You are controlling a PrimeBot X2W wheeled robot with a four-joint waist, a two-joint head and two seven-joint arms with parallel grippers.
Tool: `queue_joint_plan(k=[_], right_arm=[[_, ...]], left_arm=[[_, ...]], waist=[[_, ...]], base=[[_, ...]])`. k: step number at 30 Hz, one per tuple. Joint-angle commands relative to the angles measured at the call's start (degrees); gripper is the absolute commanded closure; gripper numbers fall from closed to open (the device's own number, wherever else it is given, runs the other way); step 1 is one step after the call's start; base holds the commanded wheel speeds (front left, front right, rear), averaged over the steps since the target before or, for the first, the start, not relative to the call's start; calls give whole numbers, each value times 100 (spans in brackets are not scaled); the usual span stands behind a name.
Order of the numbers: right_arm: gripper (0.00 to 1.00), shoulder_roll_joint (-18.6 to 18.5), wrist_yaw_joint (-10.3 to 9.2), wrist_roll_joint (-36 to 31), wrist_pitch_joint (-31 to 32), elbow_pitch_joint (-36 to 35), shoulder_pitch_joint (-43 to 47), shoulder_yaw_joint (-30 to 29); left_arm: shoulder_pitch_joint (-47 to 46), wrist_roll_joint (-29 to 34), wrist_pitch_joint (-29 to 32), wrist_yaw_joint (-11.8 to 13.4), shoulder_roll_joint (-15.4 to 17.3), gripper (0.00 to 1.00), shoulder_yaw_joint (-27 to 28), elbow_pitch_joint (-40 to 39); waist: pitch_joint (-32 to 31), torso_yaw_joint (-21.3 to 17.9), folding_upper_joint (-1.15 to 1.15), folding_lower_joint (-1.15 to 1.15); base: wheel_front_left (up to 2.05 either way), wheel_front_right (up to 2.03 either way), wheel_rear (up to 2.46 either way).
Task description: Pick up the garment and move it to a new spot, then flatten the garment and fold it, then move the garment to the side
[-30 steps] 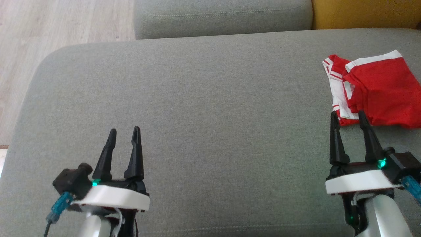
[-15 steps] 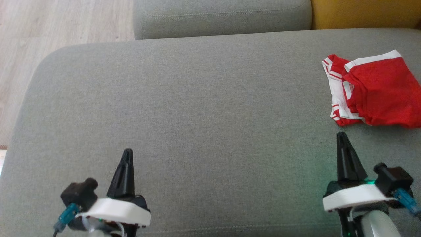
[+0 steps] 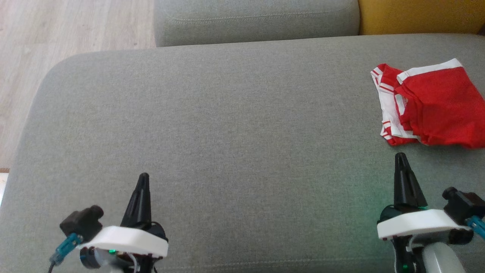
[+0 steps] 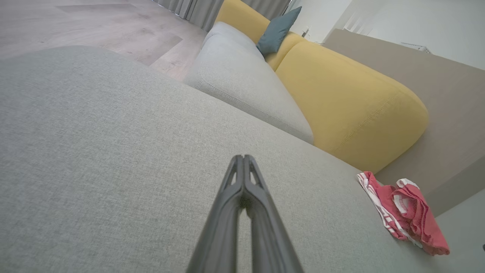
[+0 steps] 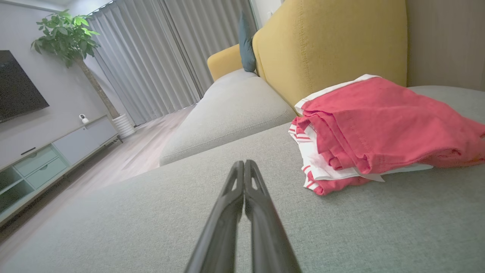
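Red-and-white garment (image 3: 432, 102) lies loosely folded at far right edge of grey sofa cushion (image 3: 227, 132).
Left gripper (image 3: 143, 177) sits at cushion's front left, fingers pressed together, nothing held, well apart from garment. Right gripper (image 3: 400, 156), front right, also closed & empty, tip near garment's front hem w/o touching. Yellow backrest (image 3: 420, 15) behind.

No writing can be read in these views.
The red-and-white garment (image 3: 439, 106), at the right edge of the head view, carries plain stripes. A faint reddish mark on its white inner band is too small to tell as lettering. The grey seat cushion (image 3: 227, 132), the yellow sofa back (image 5: 333, 41) and the dark screen (image 5: 19, 87) at the upper left of the right wrist view bear nothing legible.
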Motion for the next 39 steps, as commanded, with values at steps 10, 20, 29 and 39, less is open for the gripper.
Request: queue_joint_plan(k=[10,20,29,39], right_arm=[[100,-65,9,727,149,-164,-264,-39],[100,-78,12,1401,302,-152,-285,-77],[100,-87,14,2004,443,-140,-304,-115],[100,-95,18,2736,619,-126,-328,-166]], left_arm=[[-339,-615,136,-77,80,100,215,-100],[-390,-1192,285,-125,102,100,326,-52],[-436,-1707,424,-168,119,100,431,-4],[-494,-2331,597,-220,135,100,565,56]], waist=[[-15,4,0,0],[-30,9,0,0],[-44,13,0,0],[-62,17,0,0]], base=[[0,0,0],[0,0,0],[0,0,0],[0,0,0]])
